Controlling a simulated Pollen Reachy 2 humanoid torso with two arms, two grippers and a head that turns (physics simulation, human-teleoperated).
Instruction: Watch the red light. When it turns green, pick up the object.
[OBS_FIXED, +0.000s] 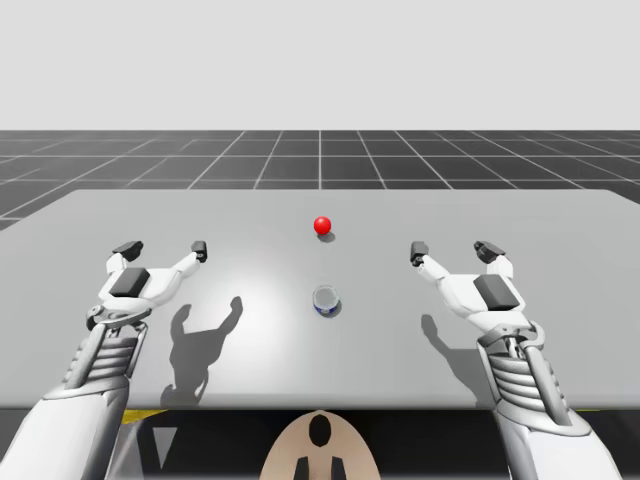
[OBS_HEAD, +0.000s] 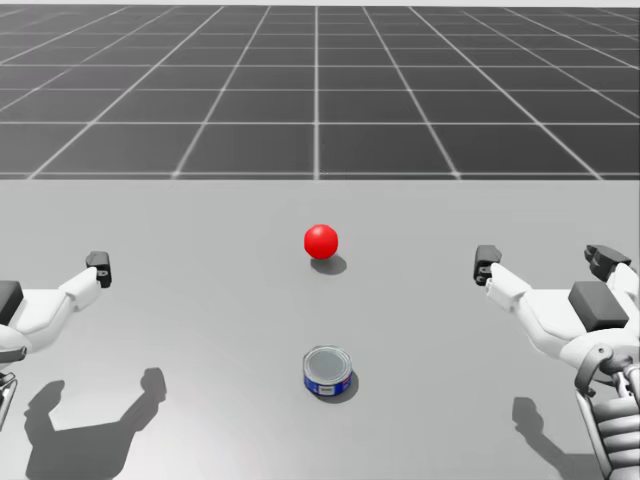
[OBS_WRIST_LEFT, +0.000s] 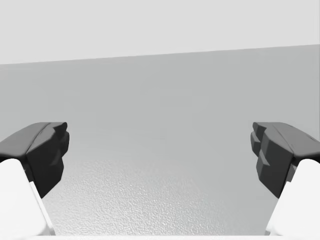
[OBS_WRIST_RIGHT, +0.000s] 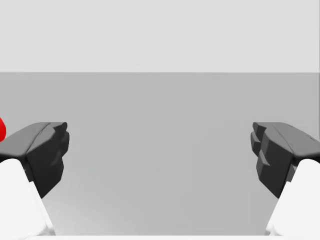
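Note:
A red light ball (OBS_FIXED: 322, 225) (OBS_HEAD: 320, 241) sits on the grey table past the middle. Nearer to me stands a short blue can with a silver lid (OBS_FIXED: 326, 299) (OBS_HEAD: 327, 371), upright. My left gripper (OBS_FIXED: 163, 248) (OBS_WRIST_LEFT: 160, 150) hovers open at the table's left, well apart from the can. My right gripper (OBS_FIXED: 450, 250) (OBS_HEAD: 545, 262) (OBS_WRIST_RIGHT: 160, 150) is open at the right, equally far from the can. Nothing lies between either pair of fingers. The red light (OBS_WRIST_RIGHT: 2, 130) peeks beside one finger in the right wrist view.
The grey table (OBS_FIXED: 560, 220) stretches wide around the can and light. A dark gridded floor (OBS_FIXED: 320, 155) lies beyond its far edge.

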